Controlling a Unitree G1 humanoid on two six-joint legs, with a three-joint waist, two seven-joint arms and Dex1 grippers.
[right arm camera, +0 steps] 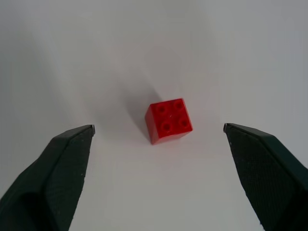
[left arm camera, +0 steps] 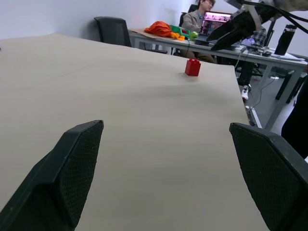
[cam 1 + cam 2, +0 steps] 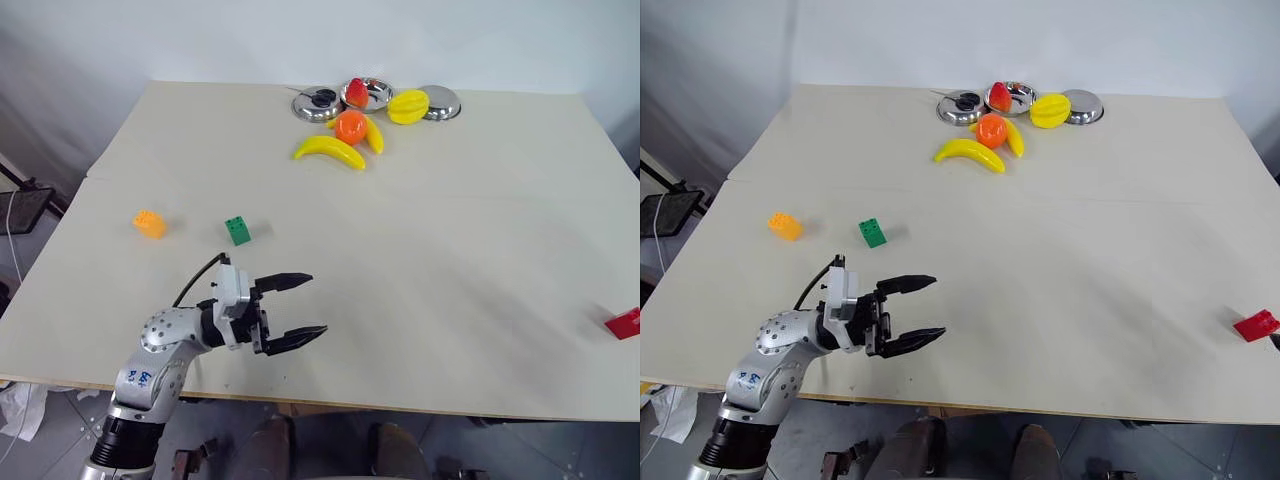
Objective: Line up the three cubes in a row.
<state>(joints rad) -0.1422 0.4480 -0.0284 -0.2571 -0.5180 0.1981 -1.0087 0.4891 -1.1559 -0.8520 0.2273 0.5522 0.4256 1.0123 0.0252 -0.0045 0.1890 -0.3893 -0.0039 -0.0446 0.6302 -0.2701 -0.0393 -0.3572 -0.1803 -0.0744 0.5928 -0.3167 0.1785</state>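
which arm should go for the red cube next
Right, probably. The right gripper is open and hangs over the red cube. The open left gripper is far across the table.

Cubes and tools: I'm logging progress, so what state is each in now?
orange cube: upright, loose on the table's left.
green cube: upright, loose, right of the orange one.
red cube: studs up, far right, unheld.
left tool: open, empty.
right tool: open over the red cube.

Office: desks, chair, monitor
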